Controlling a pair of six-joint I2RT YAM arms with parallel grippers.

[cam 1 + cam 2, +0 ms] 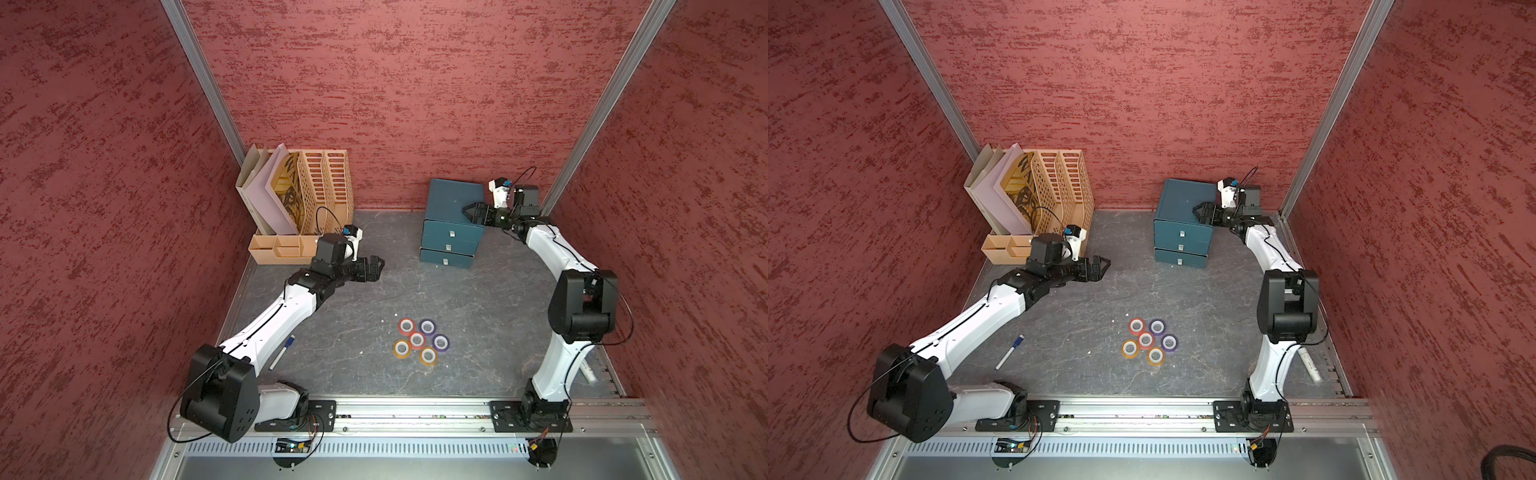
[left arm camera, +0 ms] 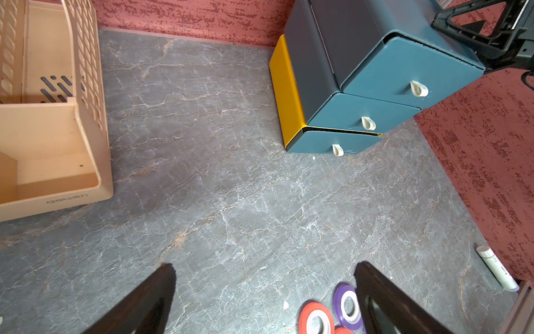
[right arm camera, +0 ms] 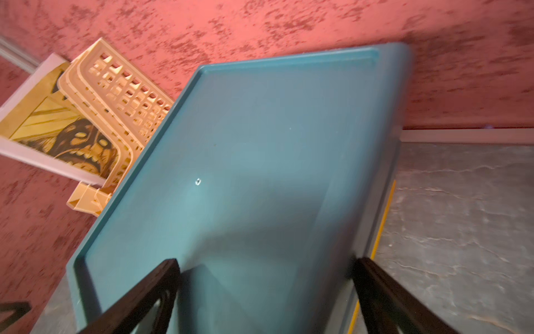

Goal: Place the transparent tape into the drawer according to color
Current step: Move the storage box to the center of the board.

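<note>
Red, purple and orange: six little tape rolls (image 1: 417, 340) lie flat in a tight bunch on the grey stone-look worktop (image 1: 332, 324), toward the front middle, and none is in a drawer yet. Nothing of mine touches them. My left gripper (image 1: 377, 268) hangs well back from the bunch, spread wide with nothing in it. Its wrist view only catches a red and a purple roll beside one finger. The teal drawer unit (image 1: 451, 224) stands near the back wall, its three fronts with pale pulls facing the rolls. My right gripper (image 1: 466, 212) is at the unit's top corner on my right, also spread wide and empty. Can't tell if it touches the top. There's a beige file rack (image 1: 328, 187) back left, a pen (image 1: 282, 352) by my left arm and a white tube (image 1: 588, 372) by my right.
</note>
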